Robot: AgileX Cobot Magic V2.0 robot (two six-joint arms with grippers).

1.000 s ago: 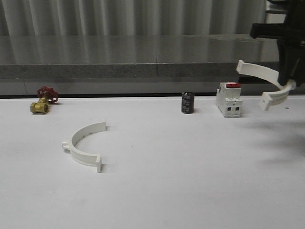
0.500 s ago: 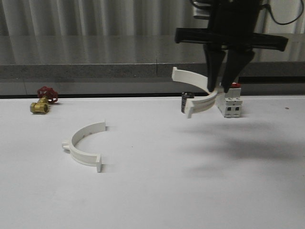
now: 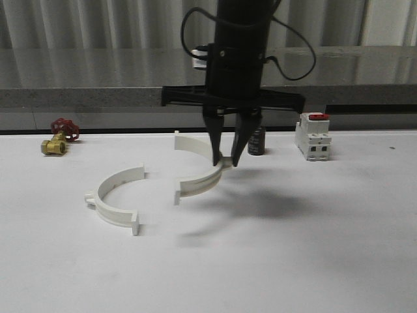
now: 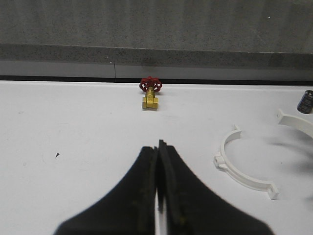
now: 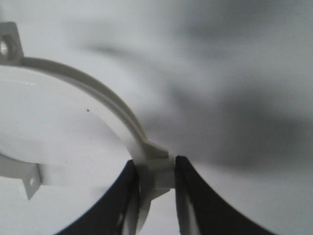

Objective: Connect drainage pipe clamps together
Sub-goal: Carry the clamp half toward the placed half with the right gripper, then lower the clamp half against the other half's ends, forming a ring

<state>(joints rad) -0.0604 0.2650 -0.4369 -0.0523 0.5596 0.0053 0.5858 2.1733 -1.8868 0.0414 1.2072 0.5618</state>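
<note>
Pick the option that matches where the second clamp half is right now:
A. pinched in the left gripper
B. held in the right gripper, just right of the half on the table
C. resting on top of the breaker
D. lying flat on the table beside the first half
B: the right gripper is shut on the held clamp half, beside the clamp half on the table; the left gripper is shut on nothing.

Front view: you look level and forward across the white table point(image 3: 313, 261) toward the grey ledge.
Left wrist view: you sit low, facing the same ledge.
Right wrist view: you look close down on the tabletop.
Shared: resting clamp half point(image 3: 116, 195) point(image 4: 239, 164).
</note>
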